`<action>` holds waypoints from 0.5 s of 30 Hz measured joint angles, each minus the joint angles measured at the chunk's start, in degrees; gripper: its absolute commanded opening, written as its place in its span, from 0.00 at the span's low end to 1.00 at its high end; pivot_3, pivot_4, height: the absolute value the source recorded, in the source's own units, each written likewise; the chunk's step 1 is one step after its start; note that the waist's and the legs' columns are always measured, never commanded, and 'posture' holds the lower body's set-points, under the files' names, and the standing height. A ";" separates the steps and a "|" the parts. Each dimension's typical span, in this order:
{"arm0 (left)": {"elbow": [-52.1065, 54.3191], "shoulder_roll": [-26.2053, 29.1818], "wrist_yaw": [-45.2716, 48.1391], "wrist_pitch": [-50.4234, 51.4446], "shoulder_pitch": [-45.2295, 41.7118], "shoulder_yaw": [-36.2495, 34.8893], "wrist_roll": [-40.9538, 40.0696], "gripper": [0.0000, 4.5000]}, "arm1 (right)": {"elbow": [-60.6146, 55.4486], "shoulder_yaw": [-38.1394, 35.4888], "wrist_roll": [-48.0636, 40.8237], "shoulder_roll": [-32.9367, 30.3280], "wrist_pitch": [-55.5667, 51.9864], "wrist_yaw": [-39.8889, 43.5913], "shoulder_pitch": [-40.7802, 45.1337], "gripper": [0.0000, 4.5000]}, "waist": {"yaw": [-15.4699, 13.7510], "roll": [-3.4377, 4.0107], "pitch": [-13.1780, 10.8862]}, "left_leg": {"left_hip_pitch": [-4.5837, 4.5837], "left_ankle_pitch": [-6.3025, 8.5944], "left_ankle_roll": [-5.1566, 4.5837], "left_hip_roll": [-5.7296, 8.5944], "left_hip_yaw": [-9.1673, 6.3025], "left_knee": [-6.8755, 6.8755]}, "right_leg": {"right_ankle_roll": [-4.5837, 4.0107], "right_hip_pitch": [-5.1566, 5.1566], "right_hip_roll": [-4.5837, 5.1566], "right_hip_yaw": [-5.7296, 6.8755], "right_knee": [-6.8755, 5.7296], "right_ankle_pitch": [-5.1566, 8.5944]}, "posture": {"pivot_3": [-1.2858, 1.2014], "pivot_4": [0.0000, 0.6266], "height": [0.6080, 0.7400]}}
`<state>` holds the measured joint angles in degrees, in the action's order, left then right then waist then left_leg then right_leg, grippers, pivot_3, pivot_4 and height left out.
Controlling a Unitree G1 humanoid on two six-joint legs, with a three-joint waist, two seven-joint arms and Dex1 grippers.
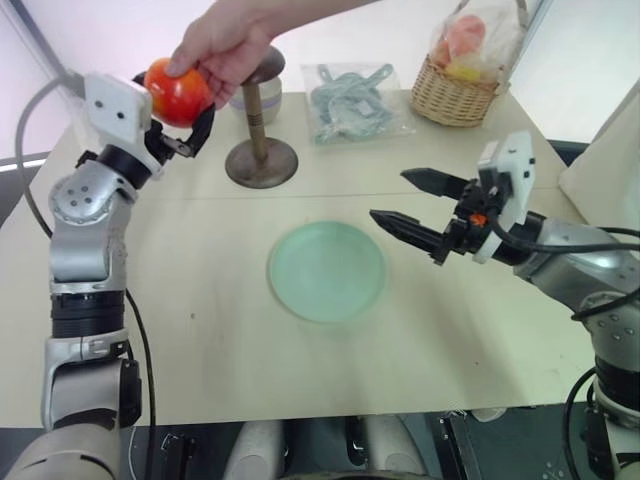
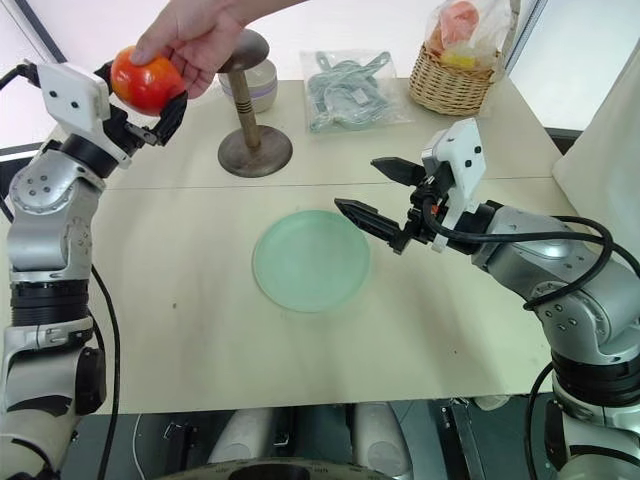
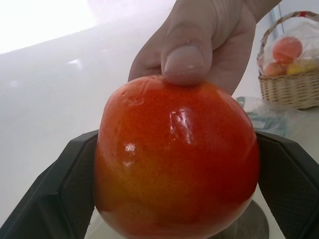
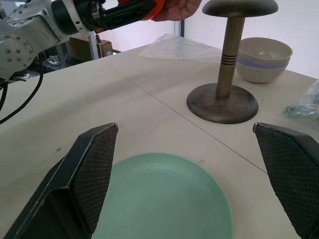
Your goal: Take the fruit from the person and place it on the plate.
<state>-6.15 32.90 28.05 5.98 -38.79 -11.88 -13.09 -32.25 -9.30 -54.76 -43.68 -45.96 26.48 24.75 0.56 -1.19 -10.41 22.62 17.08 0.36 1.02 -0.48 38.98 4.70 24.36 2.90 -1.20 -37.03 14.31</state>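
Fruit (image 1: 176, 92), held aloft in the person's hand (image 1: 222, 48) between the wide-spread fingers of the left gripper (image 1: 180, 118), marks the handover step; closing on it comes next, while the right gripper (image 1: 412, 205) hangs wide open beside the empty plate (image 1: 327, 271).

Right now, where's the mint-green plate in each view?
Left eye: plate centre table, below the wooden stand.
Right eye: plate centre, left of the right gripper.
Left wrist: not in it.
Right wrist: plate bottom centre.
Shared landmark: the wooden stand.
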 measured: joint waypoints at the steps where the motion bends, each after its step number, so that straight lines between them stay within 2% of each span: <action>1: -0.01 -0.19 -0.12 -0.14 0.00 0.00 0.07 1.00 | 0.00 -0.15 -0.02 0.00 -0.05 -0.21 0.00 0.99 | 0.00 0.00 0.00 | 0.00 0.00 0.00 0.00 0.00 0.00 | 0.00 0.00 0.00 0.00 0.00 0.00 | 0.52 0.24 1.00; 7: -0.50 -0.61 -0.62 -0.32 -0.21 0.04 0.24 1.00 | -0.21 -0.73 -0.30 -0.04 -0.77 -1.03 -0.11 0.99 | 0.00 0.00 0.00 | 0.00 0.00 0.00 0.00 0.00 0.00 | 0.00 0.00 0.00 0.00 -0.01 0.00 | 0.52 0.24 1.00; 8: -0.52 -0.65 -0.69 -0.35 -0.23 0.07 0.41 0.88 | -0.26 -0.82 -0.44 -0.05 -0.98 -1.25 -0.24 1.00 | 0.01 0.00 0.00 | 0.00 0.00 0.00 0.00 0.00 0.00 | 0.00 0.00 0.00 0.00 0.00 0.00 | 0.52 0.24 1.00; 10: -0.53 -0.67 -0.78 -0.39 -0.23 0.11 0.64 0.72 | -0.27 -1.14 -0.51 -0.06 -1.19 -1.43 -0.54 1.00 | -0.02 0.00 0.00 | 0.01 0.00 0.00 0.01 0.00 0.00 | 0.00 0.00 0.00 0.00 0.00 0.00 | 0.52 0.24 1.00; 11: -0.53 -0.71 -0.82 -0.40 -0.24 0.13 0.69 0.68 | -0.30 -1.38 -0.52 -0.07 -1.21 -1.51 -0.80 1.00 | -0.03 0.00 0.00 | 0.00 0.00 0.00 0.01 0.00 0.00 | 0.00 0.00 0.01 0.00 0.00 0.00 | 0.52 0.24 1.00; 15: -0.53 -0.73 -1.01 -0.39 -0.24 0.14 1.14 0.68 | -0.48 -1.87 -0.53 -0.09 -1.43 -1.93 -1.49 1.00 | 0.00 0.00 0.00 | 0.01 0.00 0.00 0.01 0.00 0.00 | 0.01 0.00 0.01 0.00 -0.01 0.00 | 0.52 0.24 1.00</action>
<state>-6.68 32.17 27.04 5.59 -39.03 -11.74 -11.95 -32.73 -11.17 -55.29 -43.77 -47.40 24.55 23.26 0.56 -1.19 -10.41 22.63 17.08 0.35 1.03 -0.48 38.98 4.70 24.36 2.91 -1.19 -37.04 14.30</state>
